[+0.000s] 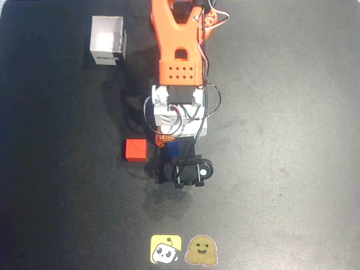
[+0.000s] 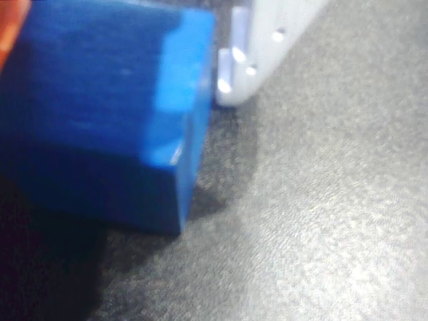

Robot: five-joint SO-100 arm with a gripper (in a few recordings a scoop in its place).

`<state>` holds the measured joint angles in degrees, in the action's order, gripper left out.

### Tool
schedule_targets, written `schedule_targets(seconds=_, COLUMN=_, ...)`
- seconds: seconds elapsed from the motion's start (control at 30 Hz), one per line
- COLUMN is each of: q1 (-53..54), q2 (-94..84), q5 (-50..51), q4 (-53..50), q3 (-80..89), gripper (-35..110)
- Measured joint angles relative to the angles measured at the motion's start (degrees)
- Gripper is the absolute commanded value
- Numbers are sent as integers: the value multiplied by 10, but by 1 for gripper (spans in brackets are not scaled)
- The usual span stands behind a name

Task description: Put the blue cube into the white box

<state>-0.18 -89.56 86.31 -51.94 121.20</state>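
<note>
Jaws [image 1: 170,147] look set round the blue cube [image 2: 107,107]; wrist view has a white finger [image 2: 257,50] right beside one cube face and an orange part at the top-left edge, w/ the cube filling the gap between. Whether they're clamped yet or just straddling it, can't tell. Cube seems to sit on the worktop [image 2: 334,214], shadow tight under it.

To do this step well: squeeze flat faces square-on, confirm a firm hold, lift straight up before swinging, so the red cube [image 1: 135,150] just beside on the picture's left in overhead view isn't knocked. White box [image 1: 108,40] sits well apart, upper left, open top up; release low and centred over it.

Count: 1 blue cube, 1 red cube, 1 white box, 2 stickers [image 1: 184,250] near bottom edge.
</note>
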Motion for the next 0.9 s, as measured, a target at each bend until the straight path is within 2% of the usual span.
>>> schedule_targets(seconds=0.77, q1=9, q2=48, q5=0, q4=-28, q3=-82, gripper=22)
schedule_targets(seconds=0.9, q1=9, q2=56, q5=0, q4=-28, q3=-84, gripper=15)
